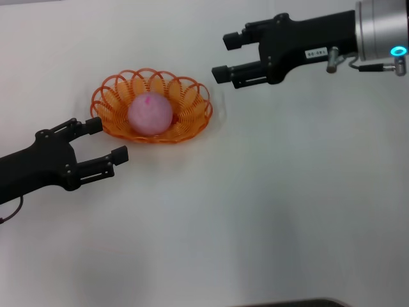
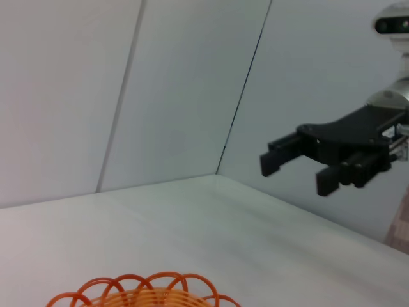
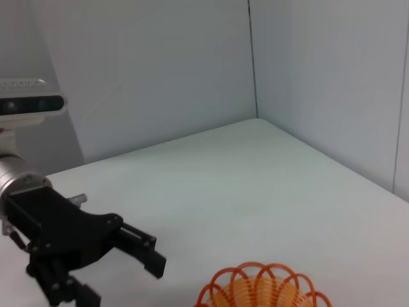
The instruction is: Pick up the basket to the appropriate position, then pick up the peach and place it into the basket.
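The orange openwork basket (image 1: 152,106) sits on the white table left of centre, and the pale pink peach (image 1: 150,114) rests inside it. My left gripper (image 1: 107,139) is open and empty, just left of and in front of the basket, one finger close to its rim. My right gripper (image 1: 229,57) is open and empty, raised to the right of and behind the basket. The basket's rim shows in the left wrist view (image 2: 144,293) and in the right wrist view (image 3: 262,289). The right gripper shows in the left wrist view (image 2: 300,171), the left gripper in the right wrist view (image 3: 121,272).
The white table (image 1: 268,204) stretches around the basket. White walls (image 2: 179,89) meet in a corner behind the table. A dark edge (image 1: 294,302) shows at the table's front.
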Controlling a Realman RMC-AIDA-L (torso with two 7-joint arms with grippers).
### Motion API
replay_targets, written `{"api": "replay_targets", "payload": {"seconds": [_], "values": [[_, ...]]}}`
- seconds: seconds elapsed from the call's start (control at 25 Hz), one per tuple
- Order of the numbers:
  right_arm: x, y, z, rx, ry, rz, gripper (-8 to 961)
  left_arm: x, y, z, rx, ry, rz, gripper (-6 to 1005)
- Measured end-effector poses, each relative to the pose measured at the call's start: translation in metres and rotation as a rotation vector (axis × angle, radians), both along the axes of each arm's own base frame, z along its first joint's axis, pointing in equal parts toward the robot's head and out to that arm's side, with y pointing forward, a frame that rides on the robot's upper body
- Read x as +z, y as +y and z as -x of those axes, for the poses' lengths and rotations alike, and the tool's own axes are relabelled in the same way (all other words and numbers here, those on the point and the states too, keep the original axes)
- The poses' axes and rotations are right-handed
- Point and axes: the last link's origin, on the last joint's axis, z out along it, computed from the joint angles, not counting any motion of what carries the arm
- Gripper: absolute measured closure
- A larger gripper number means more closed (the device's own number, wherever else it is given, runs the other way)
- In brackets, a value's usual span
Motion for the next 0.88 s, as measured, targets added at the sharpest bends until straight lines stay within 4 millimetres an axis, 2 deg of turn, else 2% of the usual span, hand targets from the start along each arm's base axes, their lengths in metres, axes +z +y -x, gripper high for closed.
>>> {"api": "replay_targets", "payload": {"seconds": [0.4, 0.88], "values": [[-0.001, -0.023, -0.028, 0.019, 0.114, -0.05, 215, 0.002, 0.001, 0.002, 0.016, -0.005, -0.021, 122], [-0.036, -0.058, -0.076, 0.054, 0.181, -0.104, 218, 0.005, 0.0, 0.005, 0.036, -0.018, -0.054, 122]]}}
